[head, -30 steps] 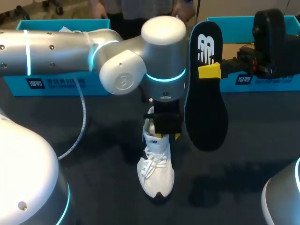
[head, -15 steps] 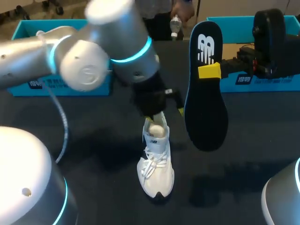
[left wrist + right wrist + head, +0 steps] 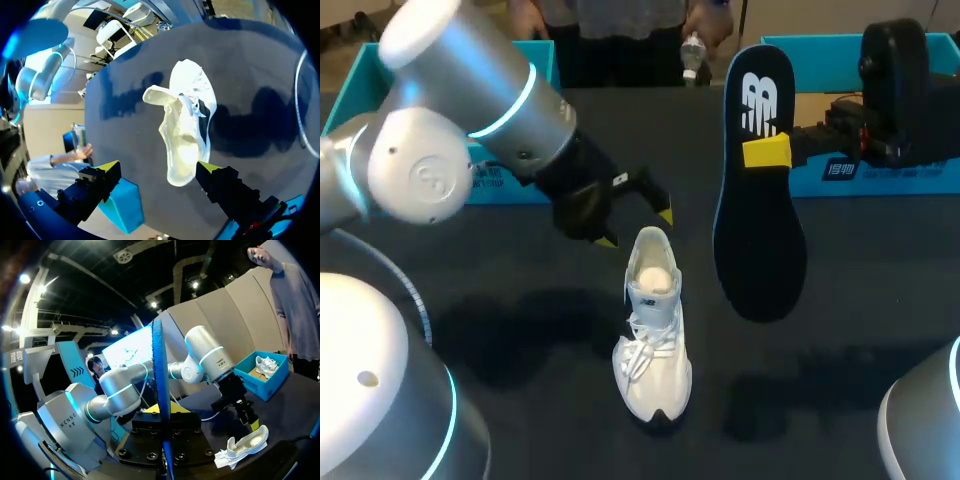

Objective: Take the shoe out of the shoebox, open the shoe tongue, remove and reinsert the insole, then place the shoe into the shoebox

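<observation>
Our left gripper (image 3: pixel 635 228) hung released, the white laced shoe (image 3: pixel 652 340) just ahead of it. Our right gripper (image 3: pixel 767 152) clenched the black insole (image 3: pixel 760 250), a white logo printed just beside the grip.

Robotics lab: left arm (image 3: pixel 450 130) and right arm (image 3: pixel 895 80) standing at a dark table (image 3: pixel 860 300), teal shoebox (image 3: pixel 350 90) sitting beyond the left gripper (image 3: pixel 635 228).

Shoe (image 3: pixel 653 330) on table (image 3: pixel 840 300), mid-field, toe toward robot. Left gripper (image 3: pixel 635 228) just behind-left of heel, not touching. Insole (image 3: pixel 757 190) right of shoe, upright, raised, held in right gripper (image 3: pixel 766 152). Left box (image 3: pixel 342 100) and right box (image 3: pixel 880 175) at far corners.
</observation>
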